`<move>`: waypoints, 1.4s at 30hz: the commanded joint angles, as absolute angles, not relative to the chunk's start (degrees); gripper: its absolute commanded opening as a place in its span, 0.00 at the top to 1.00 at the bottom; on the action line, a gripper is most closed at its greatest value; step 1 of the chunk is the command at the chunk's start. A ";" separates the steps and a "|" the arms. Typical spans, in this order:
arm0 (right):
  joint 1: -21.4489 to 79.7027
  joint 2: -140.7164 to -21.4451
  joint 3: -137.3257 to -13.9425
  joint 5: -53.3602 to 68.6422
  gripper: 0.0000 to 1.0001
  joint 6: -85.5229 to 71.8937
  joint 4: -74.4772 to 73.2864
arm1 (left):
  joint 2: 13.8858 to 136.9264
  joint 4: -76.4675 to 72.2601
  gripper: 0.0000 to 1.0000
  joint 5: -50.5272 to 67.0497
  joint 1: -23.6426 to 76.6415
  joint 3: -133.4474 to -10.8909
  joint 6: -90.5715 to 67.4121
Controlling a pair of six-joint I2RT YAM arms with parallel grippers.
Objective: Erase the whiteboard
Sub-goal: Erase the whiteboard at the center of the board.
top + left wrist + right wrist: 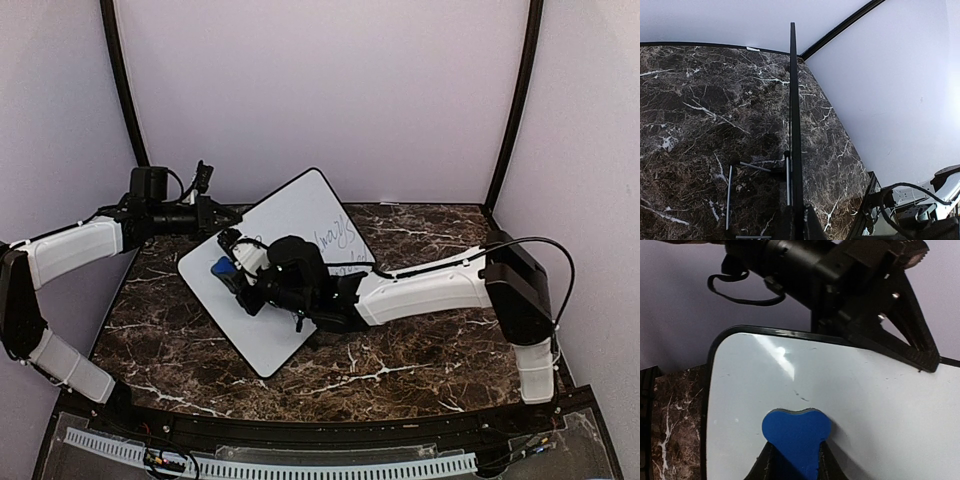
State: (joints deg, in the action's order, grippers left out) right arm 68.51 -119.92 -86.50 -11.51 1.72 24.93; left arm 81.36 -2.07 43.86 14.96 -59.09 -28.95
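Stiffness is what you can count on with the whiteboard (290, 212). It is a thin, rigid panel with a slim black rim, probably light, and its glossy face looks slippery. It sits tilted on the desk (420, 350), left of the middle, with one corner pointing at the back wall. The left wrist view shows it edge-on with a wire stand (730, 200) beside it, so it seems propped rather than lying flat. I judge it will slide or swing under a sideways push unless you brace it.

Your left hand (215, 218) is clamped tight on the rim at the upper-left edge. That is a sound place to hold, since the rim gives something to pinch and the face is left free. With a grip at one edge only, the far corner can pivot, so press lightly and stroke toward the held edge where you can.

Your right hand (796, 460) is narrowed on a blue eraser (796, 432). Its rounded end looks to be against the white face near the left corner. The eraser seems soft enough to squash a little, which should help it lie flat. Dark writing (335, 238) shows near the right edge, well apart from the eraser, so the wiping is not done. Hard pressure could tip the board off its stand.
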 commanded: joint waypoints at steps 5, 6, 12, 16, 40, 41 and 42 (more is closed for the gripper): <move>72.08 -122.65 -93.61 -13.32 0.80 6.10 17.90 | 79.31 -6.74 1.00 48.49 16.17 -59.10 -28.45; 71.75 -123.15 -94.07 -14.31 0.80 6.29 17.77 | 79.25 -6.76 1.00 48.55 16.17 -59.01 -28.47; 66.21 -124.30 -94.78 -16.92 0.80 2.23 17.58 | 78.97 -6.94 1.00 48.78 16.17 -59.01 -28.58; 61.71 -123.84 -92.85 -17.14 0.80 0.05 18.35 | 78.84 -6.99 1.00 48.78 16.17 -59.03 -28.61; 53.38 -123.44 -88.16 -16.49 0.80 -0.46 19.90 | 79.19 -7.23 1.00 49.17 16.22 -58.98 -28.74; 52.66 -123.91 -88.56 -16.32 0.80 -0.85 19.62 | 79.19 -7.21 1.00 49.15 16.18 -58.98 -28.70; 51.74 -124.33 -89.19 -16.16 0.80 -1.20 19.38 | 79.19 -7.21 1.00 49.07 16.18 -59.04 -28.67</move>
